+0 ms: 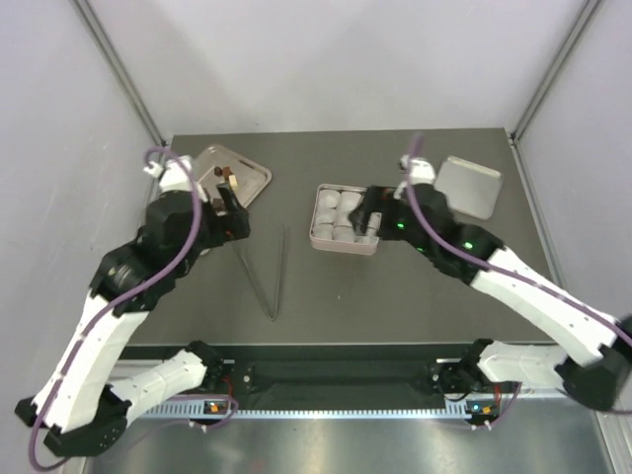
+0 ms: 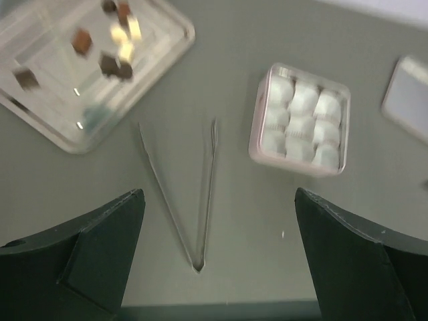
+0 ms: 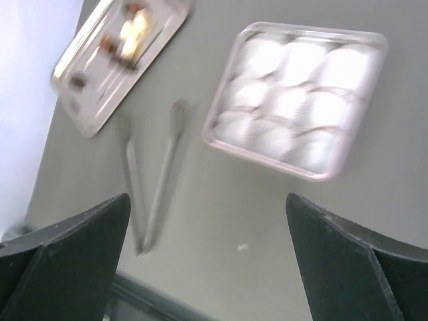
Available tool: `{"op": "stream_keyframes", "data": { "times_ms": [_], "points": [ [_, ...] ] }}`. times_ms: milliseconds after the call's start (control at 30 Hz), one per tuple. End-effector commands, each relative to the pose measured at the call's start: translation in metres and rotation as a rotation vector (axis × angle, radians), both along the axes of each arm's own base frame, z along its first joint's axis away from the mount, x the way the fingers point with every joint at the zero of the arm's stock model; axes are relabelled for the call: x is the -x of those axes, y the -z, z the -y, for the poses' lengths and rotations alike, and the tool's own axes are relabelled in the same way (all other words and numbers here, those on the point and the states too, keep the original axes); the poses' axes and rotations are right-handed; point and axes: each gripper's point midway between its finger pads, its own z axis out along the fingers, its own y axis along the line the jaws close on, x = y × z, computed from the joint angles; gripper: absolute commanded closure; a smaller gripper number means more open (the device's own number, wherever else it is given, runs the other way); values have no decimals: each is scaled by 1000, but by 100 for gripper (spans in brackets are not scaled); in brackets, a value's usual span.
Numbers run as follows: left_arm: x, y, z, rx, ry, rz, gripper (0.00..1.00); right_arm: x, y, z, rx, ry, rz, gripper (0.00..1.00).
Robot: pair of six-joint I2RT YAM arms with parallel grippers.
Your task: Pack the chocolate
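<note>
- Left hand: fingers wide apart, nothing between them; it hovers by the near-right edge of the tray.
- Right hand: fingers spread wide, holding nothing; it hangs over the right side of the tin.
- Chocolate: dark, lighter brown and cream pieces lie loose in the tray, at the counter's far-left corner.
- The tin sits mid-counter toward the far edge, with nine white paper cups inside.
- Tongs lie flat on the counter between tray and tin, touching neither.
- Lid lies near the far-right corner, apart from the tin.
</note>
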Motion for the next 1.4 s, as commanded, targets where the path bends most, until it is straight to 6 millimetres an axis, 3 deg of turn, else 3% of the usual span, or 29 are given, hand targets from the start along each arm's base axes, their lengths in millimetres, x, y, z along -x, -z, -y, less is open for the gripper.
{"op": "stream_keyframes", "data": {
  "times_ms": [0,33,100,133,200,267,300,433,567,733,800,833,933,1000,1200,1367],
  "points": [
    [-12,35,32,38,73,-108,1,10,-5,56,31,47,92,0],
    [-16,50,39,47,78,-140,1,13,5,70,59,67,102,0],
    [-18,68,48,62,94,-181,1,24,-9,93,62,82,181,0],
    [-19,86,51,55,93,-214,1,28,0,101,82,91,186,0],
    [-17,116,55,51,90,-293,1,36,-8,116,74,97,244,0],
    [-18,134,61,59,91,-337,1,43,-9,126,68,102,272,0],
    [-14,149,62,54,93,-373,1,44,-7,130,76,107,280,0],
    [-14,177,63,73,69,-399,1,47,-17,138,64,118,315,0],
    [-8,210,55,39,28,-456,1,45,-20,134,71,103,314,0],
    [-7,226,57,49,35,-464,1,36,-15,126,76,76,253,0],
    [-8,228,57,49,39,-458,1,19,2,123,87,58,143,0],
    [-8,230,57,45,39,-460,1,17,-1,128,66,55,131,0],
    [-7,236,57,33,48,-466,1,-7,39,144,-98,53,-112,0],
    [-6,241,56,29,51,-474,1,-14,53,159,-190,96,-182,0],
    [-5,257,53,52,60,-494,1,-30,70,211,22,317,-89,0],
    [-10,273,42,60,33,-523,3,-27,83,210,-1,319,-42,0]
  ]
}}
